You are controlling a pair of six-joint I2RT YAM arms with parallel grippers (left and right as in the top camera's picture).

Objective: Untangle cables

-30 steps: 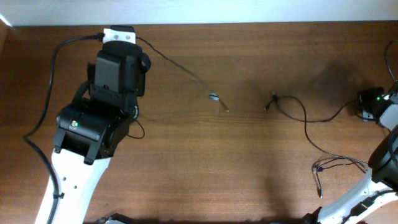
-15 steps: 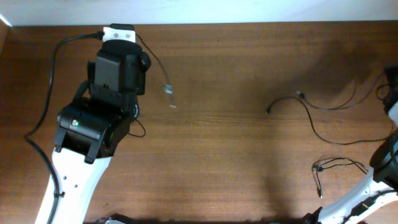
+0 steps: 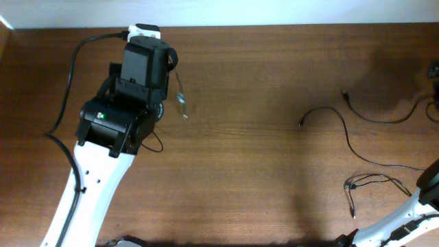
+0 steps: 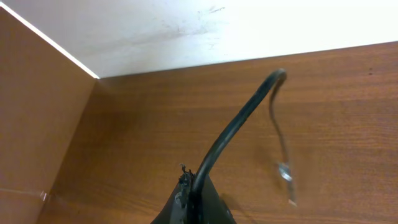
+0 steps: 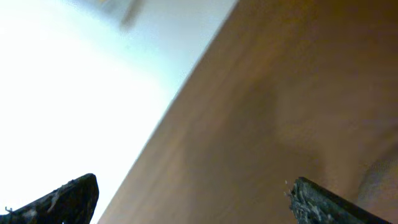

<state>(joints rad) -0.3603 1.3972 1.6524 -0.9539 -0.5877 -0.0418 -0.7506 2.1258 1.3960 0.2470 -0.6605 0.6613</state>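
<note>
Since a second ago the left arm (image 3: 103,158) has swung rightward, and the right fingers (image 5: 65,200) now gape wide, empty. Mostly cut off, the left fingers (image 4: 194,202) pinch one cable (image 4: 239,121), its blurred plug (image 4: 285,173) dangling; the other cables (image 3: 341,127) lie on the table (image 3: 260,171).

Bright even light, blown-out wall (image 5: 56,93), blurred right wrist view

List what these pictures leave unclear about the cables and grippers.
- Overhead: fingers of the left gripper are hidden beneath the arm.
- Overhead: the loose cable leaves by the right edge; its far end is cut off.
- Left wrist: the plug on the held cable is blurred; its type is unreadable.
</note>
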